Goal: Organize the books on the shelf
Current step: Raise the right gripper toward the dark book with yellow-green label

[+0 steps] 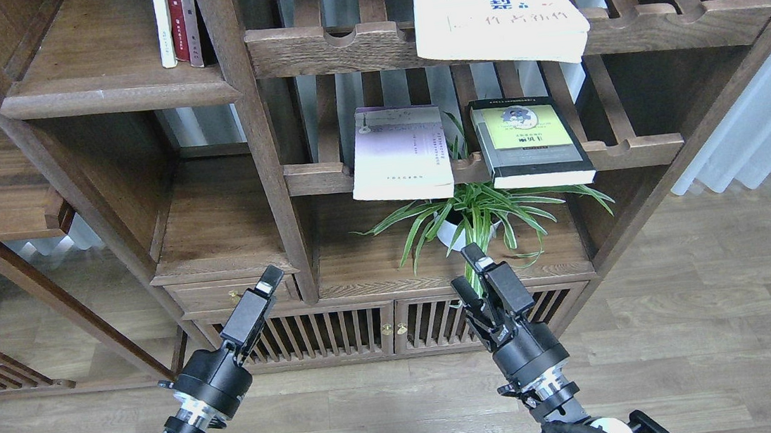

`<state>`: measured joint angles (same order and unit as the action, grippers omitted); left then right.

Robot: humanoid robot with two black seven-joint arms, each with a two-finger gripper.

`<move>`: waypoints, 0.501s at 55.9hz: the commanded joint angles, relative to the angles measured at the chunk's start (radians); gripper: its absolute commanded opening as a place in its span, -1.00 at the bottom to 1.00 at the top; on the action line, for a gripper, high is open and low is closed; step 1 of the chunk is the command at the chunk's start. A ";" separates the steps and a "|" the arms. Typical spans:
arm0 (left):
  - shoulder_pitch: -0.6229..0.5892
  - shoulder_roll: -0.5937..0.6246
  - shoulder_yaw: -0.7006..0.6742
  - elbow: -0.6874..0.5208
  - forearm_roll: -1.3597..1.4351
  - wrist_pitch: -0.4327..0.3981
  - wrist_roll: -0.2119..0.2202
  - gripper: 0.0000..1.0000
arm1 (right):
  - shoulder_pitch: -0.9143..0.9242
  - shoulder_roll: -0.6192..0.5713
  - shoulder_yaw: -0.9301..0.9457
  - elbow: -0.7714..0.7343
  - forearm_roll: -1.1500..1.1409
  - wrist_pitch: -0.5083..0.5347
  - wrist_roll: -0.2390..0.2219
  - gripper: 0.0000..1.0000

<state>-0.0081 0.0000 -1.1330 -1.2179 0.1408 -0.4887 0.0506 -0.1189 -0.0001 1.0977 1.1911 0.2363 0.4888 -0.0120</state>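
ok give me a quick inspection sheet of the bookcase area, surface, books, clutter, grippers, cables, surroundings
surface: solid shelf board top left, mostly bare, a few upright books at its right end
job's things: large white book flat on the upper slatted rack, overhanging the front rail; lavender-white paperback and yellow-green book flat on the lower slatted rack, side by side, both overhanging
clutter: potted spider plant on the ledge under the lower rack
grippers: left gripper low, empty, fingers cannot be told apart; right gripper low, fingers apart, empty, in front of the plant
cables: a thin dark cable on the floor at the bottom left corner
surroundings: slatted cabinet doors, wood floor, white curtain at right
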 commanded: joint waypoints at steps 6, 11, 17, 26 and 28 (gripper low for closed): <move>0.003 0.000 -0.005 0.000 -0.001 0.000 0.000 1.00 | 0.005 0.000 -0.001 -0.002 0.003 0.000 -0.002 0.98; 0.005 0.000 -0.008 0.001 0.000 0.000 0.000 1.00 | 0.005 0.000 -0.013 -0.008 0.003 0.000 -0.002 0.98; 0.003 0.000 -0.008 0.001 0.000 0.000 0.000 1.00 | 0.015 0.000 -0.053 -0.016 0.003 0.000 -0.002 0.98; 0.008 0.000 -0.011 0.000 -0.001 0.000 0.000 1.00 | 0.031 0.000 -0.098 -0.024 0.001 0.000 -0.003 0.98; 0.014 0.000 -0.014 0.000 -0.001 0.000 0.000 1.00 | 0.031 0.000 -0.098 -0.024 0.001 0.000 -0.005 0.98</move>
<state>-0.0029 0.0000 -1.1409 -1.2165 0.1410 -0.4887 0.0506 -0.0902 0.0001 1.0096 1.1704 0.2392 0.4887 -0.0144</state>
